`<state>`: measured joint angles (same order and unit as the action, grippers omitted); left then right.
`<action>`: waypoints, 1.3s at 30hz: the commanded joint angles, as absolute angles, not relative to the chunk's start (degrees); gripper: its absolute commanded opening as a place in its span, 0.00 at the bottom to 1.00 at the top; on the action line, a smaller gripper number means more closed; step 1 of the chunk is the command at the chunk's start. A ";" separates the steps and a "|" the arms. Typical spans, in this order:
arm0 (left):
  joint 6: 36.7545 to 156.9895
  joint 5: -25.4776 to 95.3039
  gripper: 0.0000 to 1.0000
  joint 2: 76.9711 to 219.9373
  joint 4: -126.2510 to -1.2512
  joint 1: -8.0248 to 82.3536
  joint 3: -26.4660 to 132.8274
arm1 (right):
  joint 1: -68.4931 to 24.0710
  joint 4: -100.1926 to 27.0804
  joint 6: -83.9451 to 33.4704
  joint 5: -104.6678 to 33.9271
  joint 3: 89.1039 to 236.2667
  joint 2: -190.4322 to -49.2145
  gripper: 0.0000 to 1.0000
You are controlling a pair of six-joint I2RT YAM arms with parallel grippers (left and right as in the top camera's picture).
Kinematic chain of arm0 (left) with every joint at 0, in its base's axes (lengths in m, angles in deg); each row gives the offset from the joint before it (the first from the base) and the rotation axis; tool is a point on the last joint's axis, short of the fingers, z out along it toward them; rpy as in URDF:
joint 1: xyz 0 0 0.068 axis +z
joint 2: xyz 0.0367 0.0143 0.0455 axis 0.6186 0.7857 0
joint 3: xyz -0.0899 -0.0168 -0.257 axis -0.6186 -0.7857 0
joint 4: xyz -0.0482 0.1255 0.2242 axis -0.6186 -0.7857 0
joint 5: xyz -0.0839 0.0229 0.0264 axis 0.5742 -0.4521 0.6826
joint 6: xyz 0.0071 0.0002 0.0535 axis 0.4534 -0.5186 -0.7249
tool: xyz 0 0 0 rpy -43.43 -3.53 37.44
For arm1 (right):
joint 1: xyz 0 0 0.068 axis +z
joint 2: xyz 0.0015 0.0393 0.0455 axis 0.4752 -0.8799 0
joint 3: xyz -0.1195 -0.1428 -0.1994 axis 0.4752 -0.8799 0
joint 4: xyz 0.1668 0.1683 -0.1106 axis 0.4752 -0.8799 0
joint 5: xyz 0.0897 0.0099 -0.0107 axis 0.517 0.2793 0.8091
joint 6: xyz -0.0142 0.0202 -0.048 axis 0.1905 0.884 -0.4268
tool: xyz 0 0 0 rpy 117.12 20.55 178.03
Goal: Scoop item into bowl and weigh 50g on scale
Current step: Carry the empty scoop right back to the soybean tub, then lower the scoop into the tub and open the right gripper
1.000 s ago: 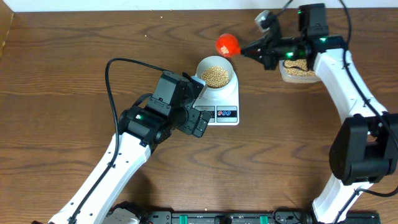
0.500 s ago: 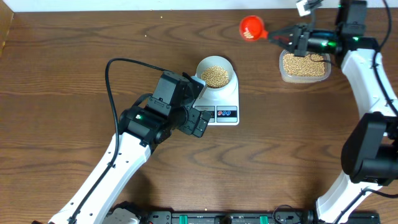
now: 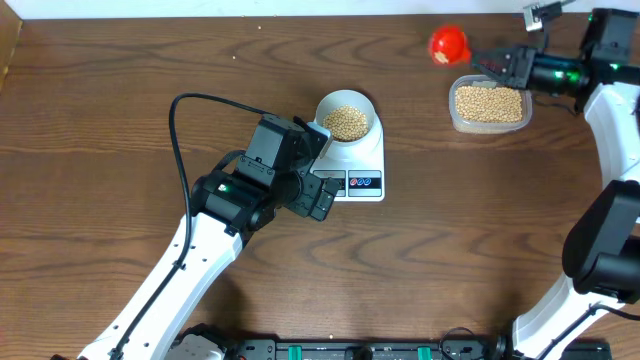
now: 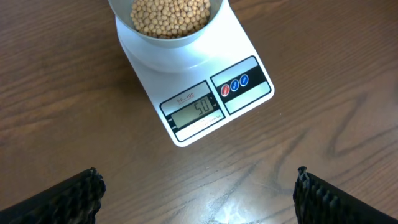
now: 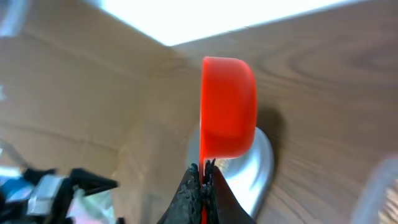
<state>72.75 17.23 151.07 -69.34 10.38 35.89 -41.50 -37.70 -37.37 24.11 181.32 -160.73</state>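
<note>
R tool [image 3: 492, 62] clamped on red scoop [image 3: 449, 44] nr tub [image 3: 451, 110]; L tool [image 4: 199, 196] wide open by scale [image 4: 186, 74].

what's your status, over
Left pincer open, beside scale. Right pincer shut on red scoop, near tub. Bowl of beans on scale, display reads 50. Nothing blocking the bowl.

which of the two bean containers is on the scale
The round pale bowl, sitting on the white scale. The clear rectangular tub rests straight on the wooden table.
</note>
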 commanded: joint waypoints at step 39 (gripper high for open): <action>72.43 16.53 0.99 150.96 -69.42 10.55 35.41 | -27.31 -54.42 -48.93 -55.29 181.76 -151.61 0.01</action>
